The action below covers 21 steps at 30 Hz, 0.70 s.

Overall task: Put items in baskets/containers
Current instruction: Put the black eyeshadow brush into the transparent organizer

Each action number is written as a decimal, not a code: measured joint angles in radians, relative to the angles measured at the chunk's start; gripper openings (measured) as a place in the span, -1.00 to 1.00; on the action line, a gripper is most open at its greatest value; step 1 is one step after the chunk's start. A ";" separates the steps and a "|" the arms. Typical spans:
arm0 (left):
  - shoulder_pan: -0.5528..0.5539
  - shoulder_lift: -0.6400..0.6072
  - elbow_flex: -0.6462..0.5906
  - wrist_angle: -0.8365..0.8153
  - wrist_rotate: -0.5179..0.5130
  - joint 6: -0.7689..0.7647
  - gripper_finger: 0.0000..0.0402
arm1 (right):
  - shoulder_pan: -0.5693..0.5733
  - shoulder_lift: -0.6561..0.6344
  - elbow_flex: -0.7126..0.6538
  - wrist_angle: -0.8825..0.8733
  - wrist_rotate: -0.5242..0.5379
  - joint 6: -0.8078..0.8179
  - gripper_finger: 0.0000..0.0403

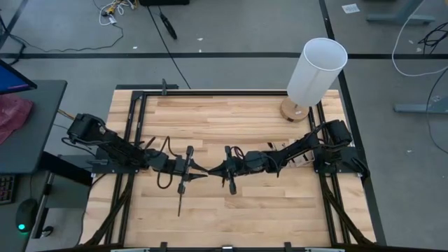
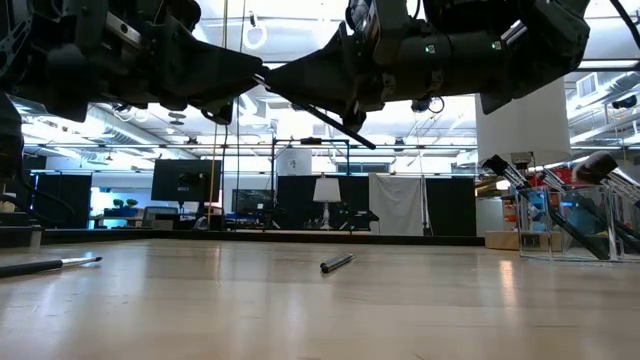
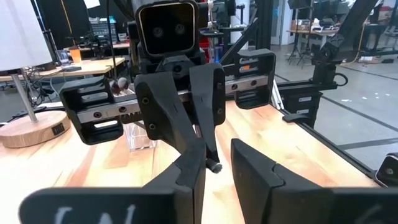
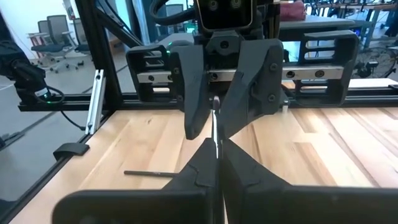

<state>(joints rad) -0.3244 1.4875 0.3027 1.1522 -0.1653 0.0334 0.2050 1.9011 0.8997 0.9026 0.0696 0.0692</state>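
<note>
Brushes already stand in the clear holder; two lie loose well left of it. Right gripper pinches one brush, left gripper nearly shut.

Robotics lab, open-plan.
Upper background of the low view: monitors, black curtains, ceiling strip lights; cables across the grey floor at the high view's top.

Both grippers hang above the table, tips nearly meeting mid-frame: left gripper comes in from the left, right gripper from the right, with a brush slanting down between them. Two more brushes lie on the wooden table: one near centre, one at the left edge. Clear holder with brushes stands far right.
</note>
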 joint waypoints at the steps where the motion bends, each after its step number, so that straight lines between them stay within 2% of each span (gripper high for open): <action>1: 0.000 0.000 0.000 -0.004 0.000 0.000 -0.62 | 0.000 0.000 0.000 -0.001 0.000 0.000 -0.97; 15: -0.001 -0.005 -0.002 -0.039 -0.029 -0.004 -0.62 | 0.003 0.000 0.000 -0.019 0.005 0.001 -0.96; 21: -0.001 -0.076 -0.008 -0.188 -0.029 -0.026 -0.62 | 0.004 -0.011 0.006 0.028 0.005 0.001 -0.96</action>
<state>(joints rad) -0.3254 1.4112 0.2942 0.9646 -0.1947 0.0071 0.2092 1.8904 0.9059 0.9305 0.0744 0.0700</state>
